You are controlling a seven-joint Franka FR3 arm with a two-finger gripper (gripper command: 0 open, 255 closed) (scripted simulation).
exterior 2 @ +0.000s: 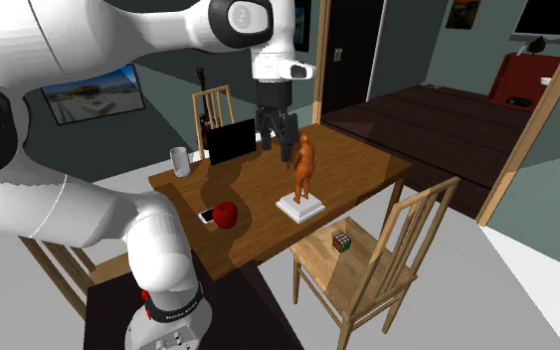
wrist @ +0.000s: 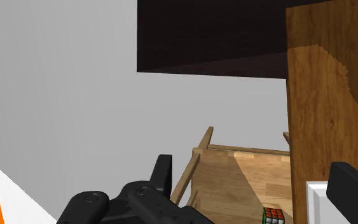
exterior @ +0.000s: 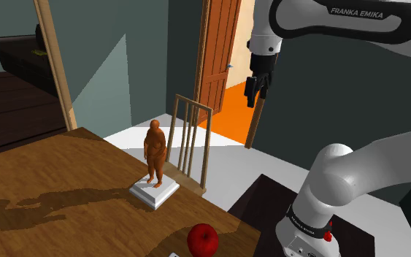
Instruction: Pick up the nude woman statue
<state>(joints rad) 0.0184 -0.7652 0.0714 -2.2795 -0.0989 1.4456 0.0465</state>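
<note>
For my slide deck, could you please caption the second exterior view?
Open black gripper hangs near the orange statue, upright on its white base on a wooden table with a red apple.

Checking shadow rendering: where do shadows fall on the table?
Shoulder view: a blotchy shadow darkens the table at lower left; the statue and its white base are bright. Second exterior view: shade pools beside the apple. Wrist view: a bright wedge crosses the chair seat.

One table [exterior 2: 367,174] at mid-frame bears one statue [exterior 2: 304,167], one apple [exterior 2: 227,216], one phone [exterior 2: 207,215], one cup [exterior 2: 179,160] and one dark screen [exterior 2: 231,142]. One chair [exterior 2: 352,280] at lower right holds one cube [exterior 2: 342,242]. A second chair [exterior 2: 215,99] stands at upper left.
</note>
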